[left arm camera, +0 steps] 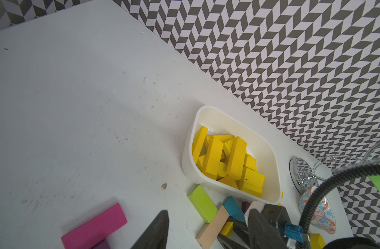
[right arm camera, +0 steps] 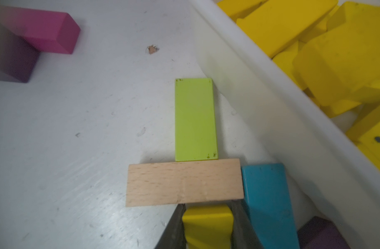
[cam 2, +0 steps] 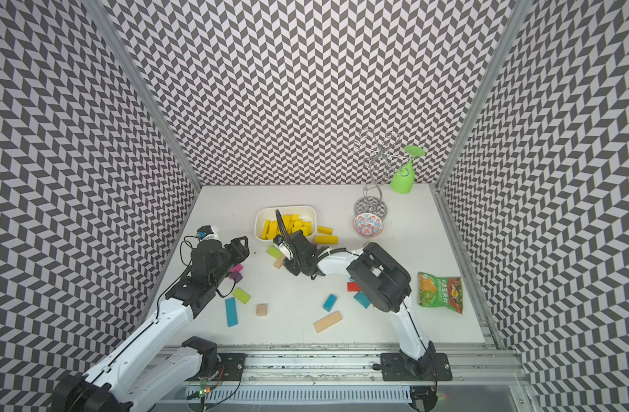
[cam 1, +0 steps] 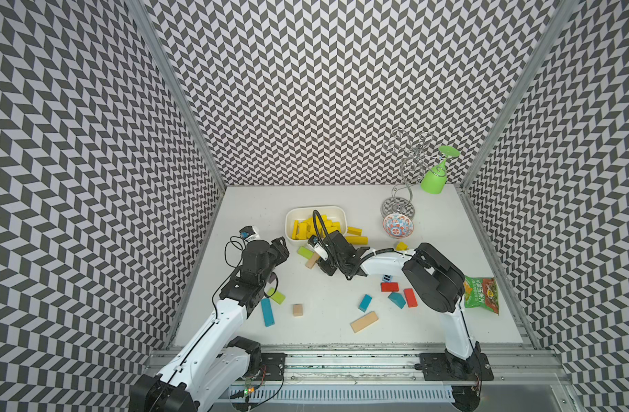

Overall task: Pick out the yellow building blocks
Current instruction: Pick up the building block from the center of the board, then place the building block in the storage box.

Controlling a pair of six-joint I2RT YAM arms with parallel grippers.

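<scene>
Right gripper (right arm camera: 207, 212) pinching small bright-yellow block (right arm camera: 207, 225), left gripper (left arm camera: 208, 212) spread empty, yellow bars (left arm camera: 225, 159) in bin (left arm camera: 268, 159)

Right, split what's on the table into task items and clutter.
Job: yellow block in the right gripper; yellow blocks in the white bin; two yellow bars beside it.
Lying about: lime-green block; plain wooden bar; blue bar; red block; pink block; patterned bowl; green goblet on the wire rack; snack bag.
</scene>
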